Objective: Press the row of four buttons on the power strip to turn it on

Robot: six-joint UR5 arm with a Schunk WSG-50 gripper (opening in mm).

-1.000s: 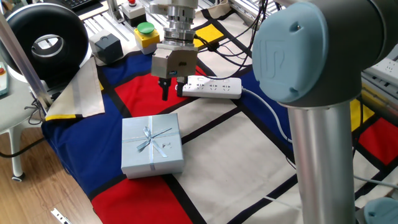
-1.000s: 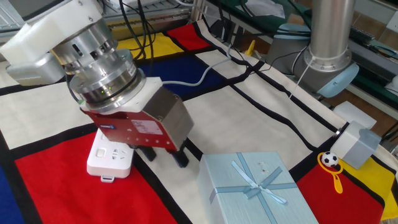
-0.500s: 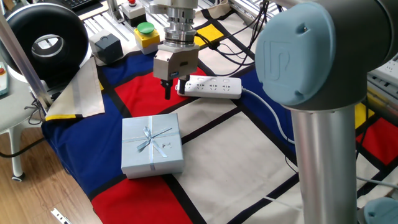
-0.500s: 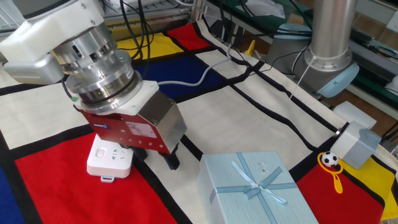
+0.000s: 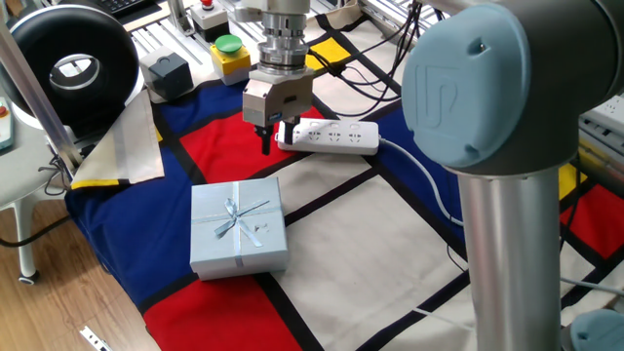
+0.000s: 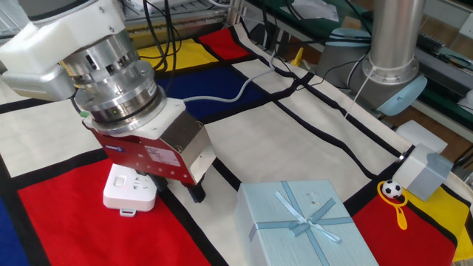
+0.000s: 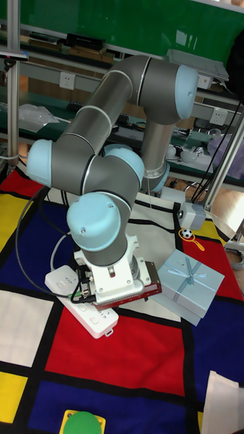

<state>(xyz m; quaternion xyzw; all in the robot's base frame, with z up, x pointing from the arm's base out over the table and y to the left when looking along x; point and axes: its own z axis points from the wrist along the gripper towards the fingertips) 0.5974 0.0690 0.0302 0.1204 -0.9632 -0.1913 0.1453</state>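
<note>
The white power strip [image 5: 333, 136] lies on the checked cloth with its pale cable running off to the right. Its near end [image 6: 128, 190] shows under the tool in the other fixed view, and it lies left of the arm [image 7: 73, 293] in the tall view. My gripper [image 5: 276, 143] hangs at the strip's left end, one black finger [image 5: 268, 142] just off the end and the other over it. Both fingers stand apart, nothing between them. One finger [image 6: 196, 193] hangs above the cloth beside the strip. The four buttons are small.
A pale blue gift box [image 5: 237, 226] with a ribbon sits in front of the strip. A yellow box with a green button [image 5: 230, 51] and a dark grey box [image 5: 167, 72] stand behind it. The arm's big elbow [image 5: 497, 88] fills the right foreground.
The gripper has shifted toward the strip's left end and come lower, so one finger now overlaps the strip. The strip and the gift box have not moved.
</note>
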